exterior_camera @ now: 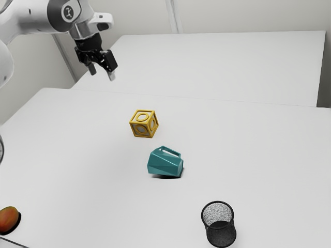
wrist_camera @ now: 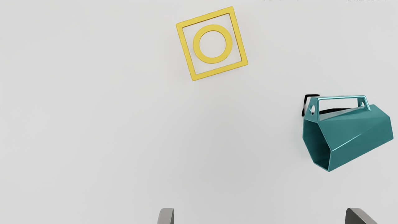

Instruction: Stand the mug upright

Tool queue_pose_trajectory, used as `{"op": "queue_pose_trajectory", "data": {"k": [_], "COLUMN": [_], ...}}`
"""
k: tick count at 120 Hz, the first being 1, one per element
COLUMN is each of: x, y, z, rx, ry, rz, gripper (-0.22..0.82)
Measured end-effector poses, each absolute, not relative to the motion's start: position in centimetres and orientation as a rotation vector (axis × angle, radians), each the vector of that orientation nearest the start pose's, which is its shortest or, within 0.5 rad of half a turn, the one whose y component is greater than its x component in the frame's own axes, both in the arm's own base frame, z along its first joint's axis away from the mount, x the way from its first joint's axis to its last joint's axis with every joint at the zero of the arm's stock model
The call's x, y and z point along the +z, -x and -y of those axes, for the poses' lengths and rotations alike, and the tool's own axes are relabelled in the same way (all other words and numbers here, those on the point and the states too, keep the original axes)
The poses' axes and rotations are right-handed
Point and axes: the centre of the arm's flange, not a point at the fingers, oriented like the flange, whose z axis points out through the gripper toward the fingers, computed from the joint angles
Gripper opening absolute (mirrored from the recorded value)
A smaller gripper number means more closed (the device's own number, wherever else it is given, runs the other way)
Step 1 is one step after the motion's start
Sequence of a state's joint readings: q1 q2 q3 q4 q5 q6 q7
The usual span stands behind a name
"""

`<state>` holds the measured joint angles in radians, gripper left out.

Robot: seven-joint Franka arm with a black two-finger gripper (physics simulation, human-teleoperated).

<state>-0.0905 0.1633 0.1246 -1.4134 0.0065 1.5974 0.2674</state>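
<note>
Nearest to the exterior camera, on the white table (exterior_camera: 93, 181), a black mesh cup (exterior_camera: 221, 236) stands upright with its mouth open upward. Taking the mug (exterior_camera: 164, 165) as the centre of my clock on the exterior view, that cup sits between four and five o'clock, well apart from it. Out past eight o'clock, by the edge of the exterior view, I have an orange-red fruit with a greenish patch (exterior_camera: 8, 219) (a mango, by the look of it).

The mug itself, teal and faceted, is lying on its side on the table, with its handle (exterior_camera: 169, 150) along the twelve o'clock side. From the wrist view I can look into its dark mouth (wrist_camera: 317, 146), which is at the end closer to the yellow-framed cube (exterior_camera: 144, 124). That cube rests at eleven o'clock from the mug, near it but apart; its top face carries a ring inside a square frame.

Farther off, also toward eleven o'clock, my gripper (exterior_camera: 102, 73) hangs in the air, clear of the mug and the cube. I have it spread wide, with pale tabletop visible between its two fingers (wrist_camera: 165, 217). The white arm (exterior_camera: 33, 18) comes in from ten to eleven o'clock.
</note>
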Motion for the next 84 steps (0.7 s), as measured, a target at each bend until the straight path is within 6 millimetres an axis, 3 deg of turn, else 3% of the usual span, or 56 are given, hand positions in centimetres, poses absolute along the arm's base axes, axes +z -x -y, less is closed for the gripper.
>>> {"op": "queue_pose_trajectory", "data": {"k": [12,24,45,57,67,84], "x": [60.7,58.8,51.8,48.8,47.1,42.2], "y": [-60.7,-59.1,-56.1,-54.3,-53.8,-52.6], "z": [-2.1,-3.3,-5.2,-4.5,-3.9,-2.7], "rx": [-0.035,0.026,0.186,0.254,0.284,0.382], "ry": [3.09,3.144,3.384,3.532,3.645,3.767], "rz": [-0.352,-0.312,-0.156,-0.068,0.014,0.188], "gripper": [0.6,0.6,0.6,0.6,0.6,0.6]}}
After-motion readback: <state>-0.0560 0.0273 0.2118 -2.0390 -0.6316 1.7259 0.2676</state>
